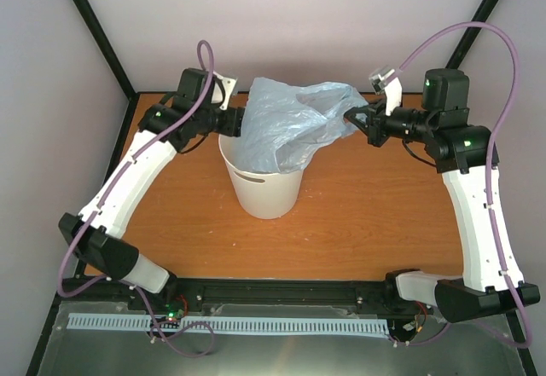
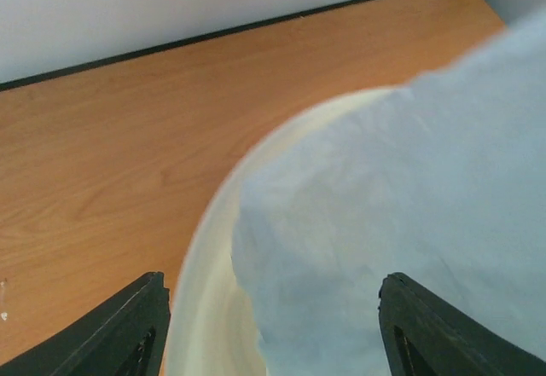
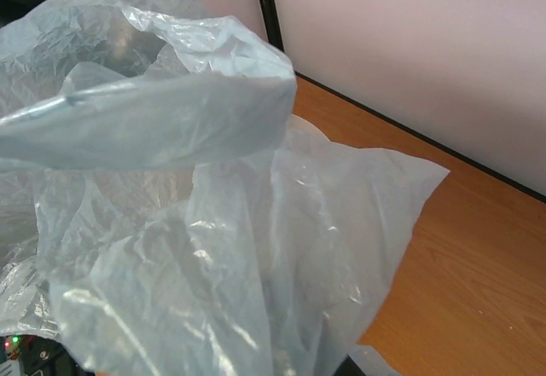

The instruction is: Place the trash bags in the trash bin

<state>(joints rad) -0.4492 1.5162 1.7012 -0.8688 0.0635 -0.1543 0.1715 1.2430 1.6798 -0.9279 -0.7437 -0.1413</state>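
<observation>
The off-white trash bin (image 1: 266,190) stands upright at the middle of the table. The pale-blue translucent trash bag (image 1: 290,124) hangs over its mouth, its lower part inside the bin and the rest billowing up to the right. My right gripper (image 1: 351,116) is shut on the bag's right edge and holds it above the rim. In the right wrist view the bag (image 3: 256,248) covers the left and middle of the frame and hides the fingers. My left gripper (image 1: 241,120) is at the bin's back-left rim. It stands open (image 2: 273,282), with the rim (image 2: 205,240) and the bag (image 2: 384,205) between its fingers.
The wooden table (image 1: 367,214) extends around the bin. Pale walls and black frame posts (image 1: 98,26) close off the back and sides. A metal rail (image 1: 281,292) with both arm bases runs along the near edge.
</observation>
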